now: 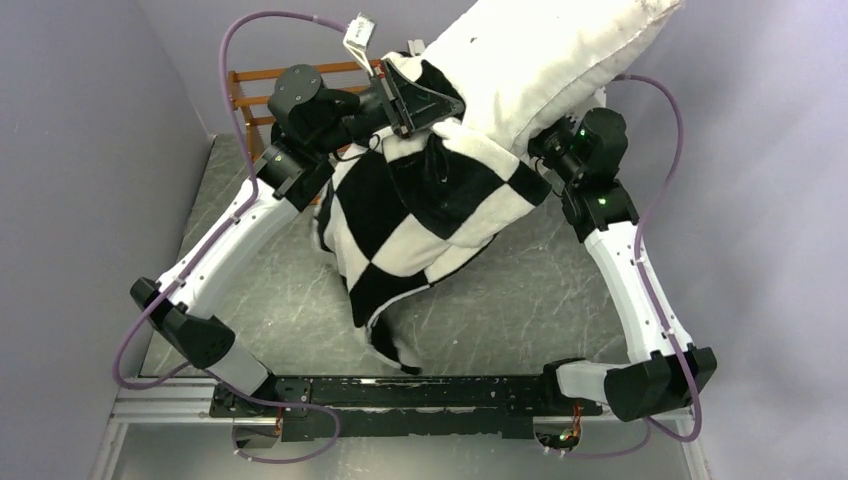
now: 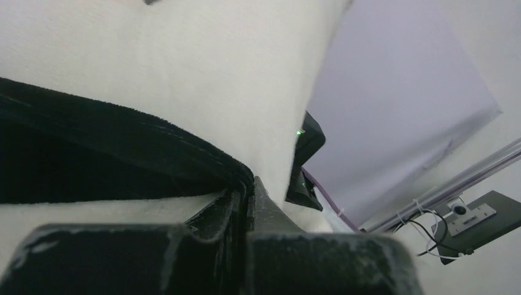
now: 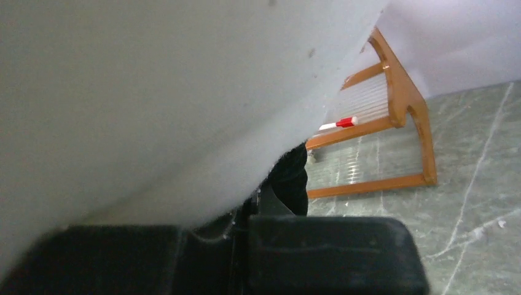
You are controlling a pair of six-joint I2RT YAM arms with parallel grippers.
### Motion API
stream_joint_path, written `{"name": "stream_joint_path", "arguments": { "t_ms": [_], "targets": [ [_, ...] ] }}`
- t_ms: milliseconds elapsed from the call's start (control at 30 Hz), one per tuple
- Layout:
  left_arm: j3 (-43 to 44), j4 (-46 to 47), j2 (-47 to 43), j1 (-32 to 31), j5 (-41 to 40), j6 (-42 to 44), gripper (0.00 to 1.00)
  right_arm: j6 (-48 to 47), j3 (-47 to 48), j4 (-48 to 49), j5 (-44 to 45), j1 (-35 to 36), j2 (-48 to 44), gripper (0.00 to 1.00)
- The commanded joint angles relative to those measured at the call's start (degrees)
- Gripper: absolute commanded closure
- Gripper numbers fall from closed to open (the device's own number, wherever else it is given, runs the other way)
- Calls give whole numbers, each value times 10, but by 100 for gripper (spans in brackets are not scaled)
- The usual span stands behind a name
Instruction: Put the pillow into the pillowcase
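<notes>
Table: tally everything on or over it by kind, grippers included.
pillow: 1
pillowcase: 1
wooden rack: 1
small red-and-white item on the rack: 1
grippers: 2 (left gripper, right gripper)
Total: 6

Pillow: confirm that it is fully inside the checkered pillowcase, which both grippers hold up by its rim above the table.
Not right. The pillow is only partly in: the top external view shows most of it sticking out of the mouth of the pillowcase. The rest stands: the left gripper and the right gripper hold the rim up above the table.
</notes>
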Motion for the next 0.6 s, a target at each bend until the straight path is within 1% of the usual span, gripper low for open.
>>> {"name": "stream_joint_path", "arguments": {
  "t_ms": [0,33,67,100,133,167,200,300,367,400,467,567],
  "targets": [
    [22,51,-48,4,-51,63,95,3,29,82,-82,39,-27,100],
    [81,-2,-10,27,-72,96,95,-27,-8,93,-65,82,-50,100],
    [131,-53,20,48,-90,129,95,-72,-47,109,-26,132,-74,100],
    [171,-83,40,58,-104,157,95,-105,-80,129,35,161,-89,100],
    [186,-97,50,63,-106,174,95,-120,-105,155,64,166,-95,100],
    [175,-79,43,65,-89,179,95,-143,-111,177,89,155,-93,100],
    [134,-43,25,64,-63,180,95,-170,-100,189,107,143,-83,100],
    [-41,92,-55,59,-4,165,95,-230,-24,194,117,123,-47,100],
    [-114,128,-98,59,13,179,95,-258,3,195,106,122,-46,100],
    [-140,153,-113,59,24,193,95,-268,-1,204,89,122,-55,100],
    [-174,183,-131,59,42,221,95,-295,-65,253,58,123,-91,100],
    [-196,195,-136,60,26,274,95,-335,-158,351,71,122,-130,100]
  ]
}}
